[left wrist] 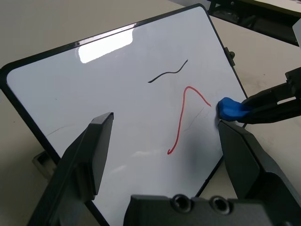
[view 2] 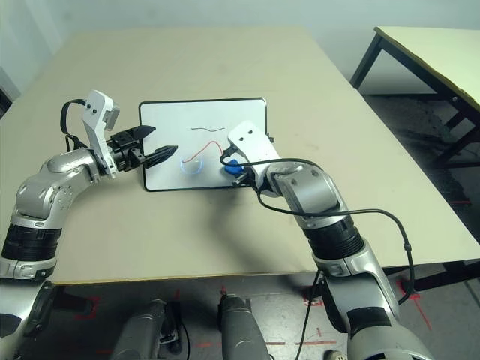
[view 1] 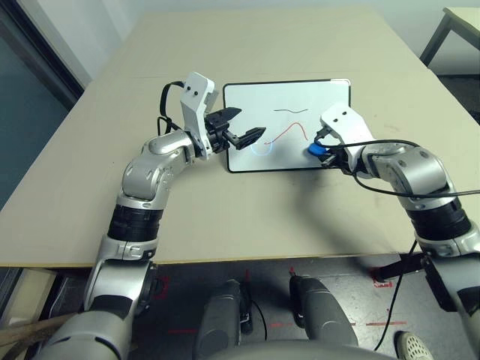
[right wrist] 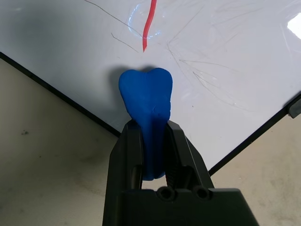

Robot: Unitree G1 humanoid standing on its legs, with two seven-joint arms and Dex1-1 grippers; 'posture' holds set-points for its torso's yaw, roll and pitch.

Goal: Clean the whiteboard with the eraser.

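The whiteboard (view 1: pixel 289 105) lies flat on the table, black-framed, with a black squiggle (view 1: pixel 291 110) and a red curved line (view 1: pixel 289 133) on its face. My right gripper (right wrist: pixel 153 136) is shut on the blue eraser (right wrist: pixel 146 96), which sits over the board's near right part, just short of the red line's end. My left gripper (view 1: pixel 246 124) hovers open above the board's near left part, nothing between its fingers (left wrist: pixel 94 150). The eraser (left wrist: pixel 230 109) and the right fingers also appear in the left wrist view.
The beige table (view 1: pixel 225 217) stretches wide around the board. A second table (view 2: pixel 435 52) stands off to the right, with dark floor between. A black cable (view 2: pixel 360 214) loops off my right forearm.
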